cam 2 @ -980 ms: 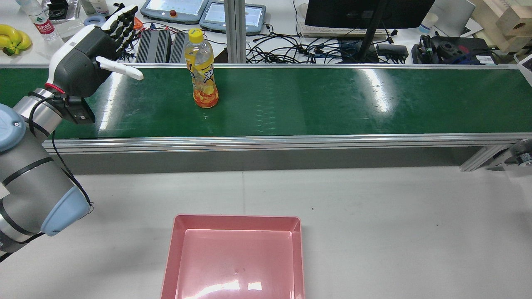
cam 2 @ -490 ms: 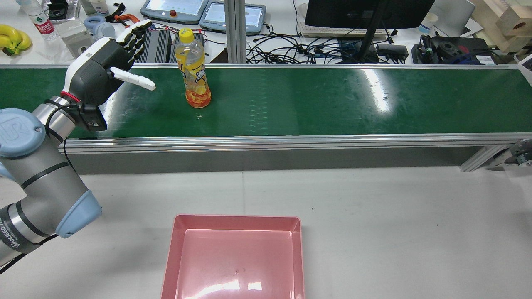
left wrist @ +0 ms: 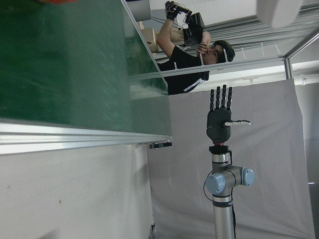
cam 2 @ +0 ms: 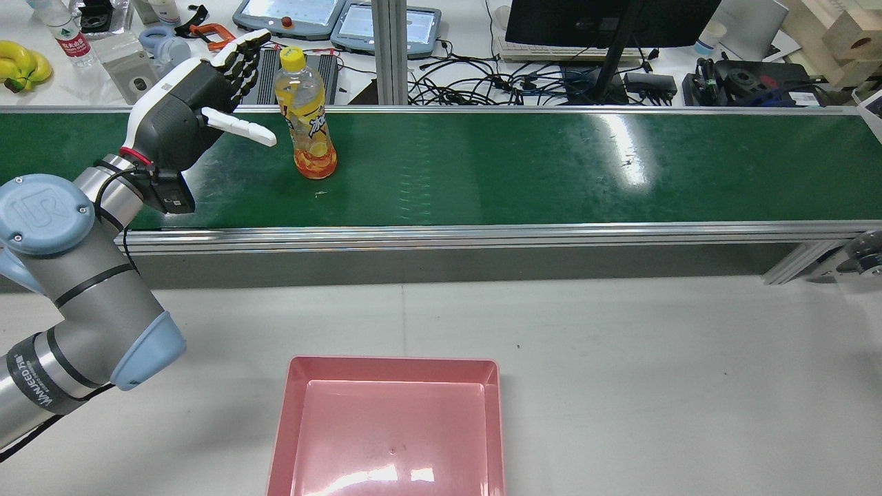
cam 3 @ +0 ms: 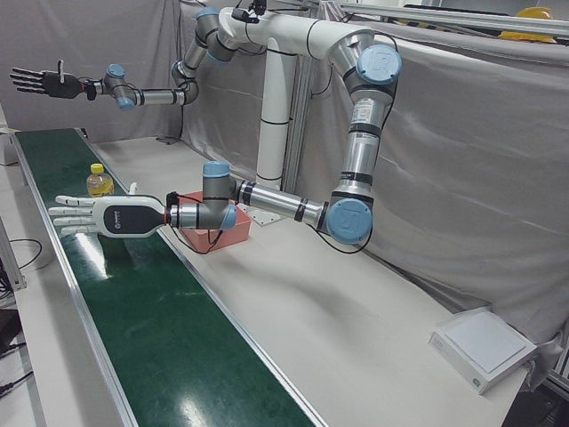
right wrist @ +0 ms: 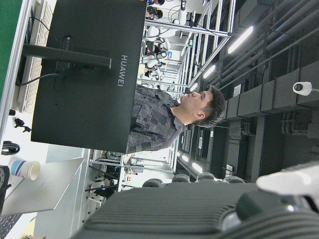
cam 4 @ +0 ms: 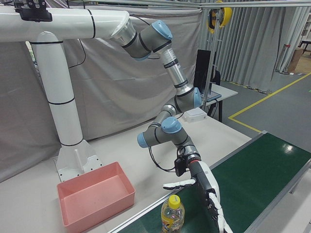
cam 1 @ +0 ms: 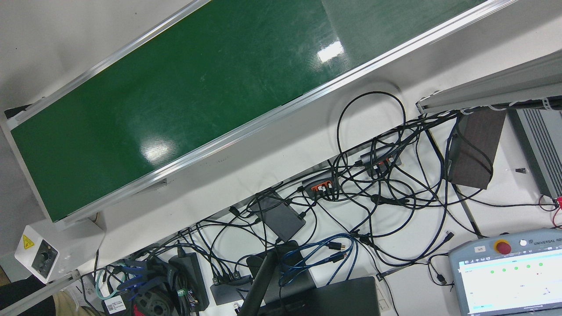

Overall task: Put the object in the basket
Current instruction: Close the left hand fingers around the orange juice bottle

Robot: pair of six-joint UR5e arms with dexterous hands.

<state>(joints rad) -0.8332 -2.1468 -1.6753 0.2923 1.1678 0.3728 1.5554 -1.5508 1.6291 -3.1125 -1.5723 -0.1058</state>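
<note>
The task is barely begun — the bottle [cam 2: 306,114] of orange drink stands upright on the green conveyor belt [cam 2: 524,169], far from the pink basket [cam 2: 389,427], which sits empty on the white table on the robot's side of the belt. The left hand [cam 2: 189,110] hovers over the belt just beside the bottle, on the side toward the left arm's base, its fingers [cam 2: 241,54] spread wide and holding nothing; no finger appears to touch the bottle. The right hand [cam 3: 40,82] is raised high, well away from the bottle, fingers stretched apart and empty too. What is left, by my reading, is nearly everything — closing on the bottle, lifting it off the belt, carrying it across to the basket and letting go.
</note>
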